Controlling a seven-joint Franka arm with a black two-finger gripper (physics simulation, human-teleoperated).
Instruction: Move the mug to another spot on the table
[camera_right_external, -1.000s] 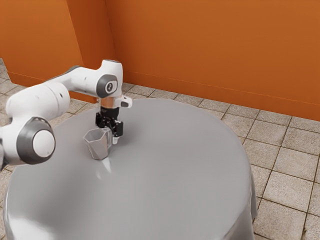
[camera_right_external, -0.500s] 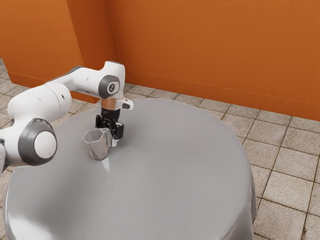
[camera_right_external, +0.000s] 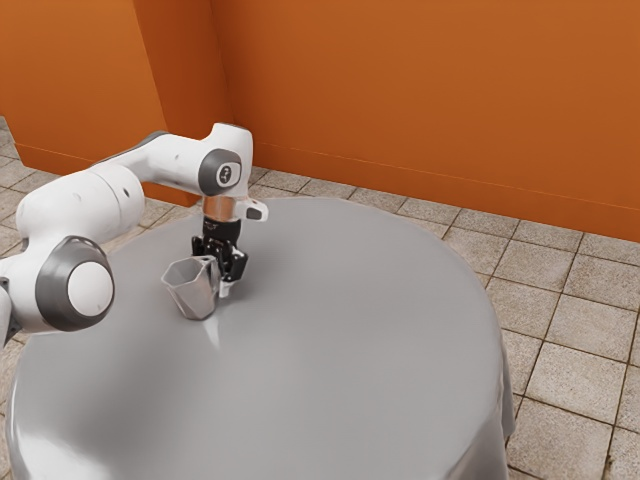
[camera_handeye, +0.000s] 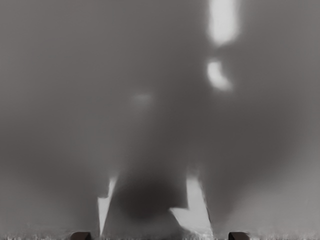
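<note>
We find the grey mug (camera_right_external: 192, 288) standing on the table (camera_right_external: 350, 330), towards the exterior view's left. The pincer (camera_right_external: 224, 272) is against its rim, which partly hides it; we cannot tell whether it grips.

orange walls (camera_right_external: 420, 90) close the room behind, plain and evenly lit, with a squared corner jutting forward at the exterior view's left. a skirting (camera_right_external: 450, 192) of the same orange runs along their foot. the floor (camera_right_external: 570, 310) is laid in grey-brown stone tiles with dark joints. a round table (camera_right_external: 360, 360) under a smooth grey cloth stands in the middle, the cloth hanging over its rim, a soft sheen across its top.
</note>
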